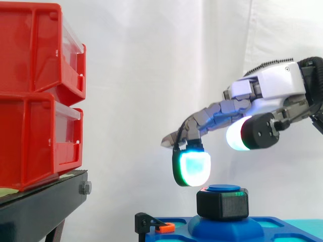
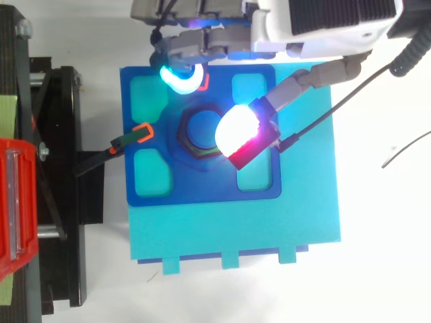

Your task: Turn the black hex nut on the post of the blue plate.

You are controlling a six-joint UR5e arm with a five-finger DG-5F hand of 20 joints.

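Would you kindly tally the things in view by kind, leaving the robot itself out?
Red plastic bins: 2
Black hex nut: 1
Dark blue plate with post: 1
Cyan base slab: 1
Black metal stand: 1
Black clip with orange tip: 1
Total: 7

From above we see the robot hand (image 2: 323,27) cut by the top edge, its pad (image 2: 236,131) hiding part of the black hex nut (image 1: 222,205), side-on the blue plate (image 1: 280,224) cropped below.
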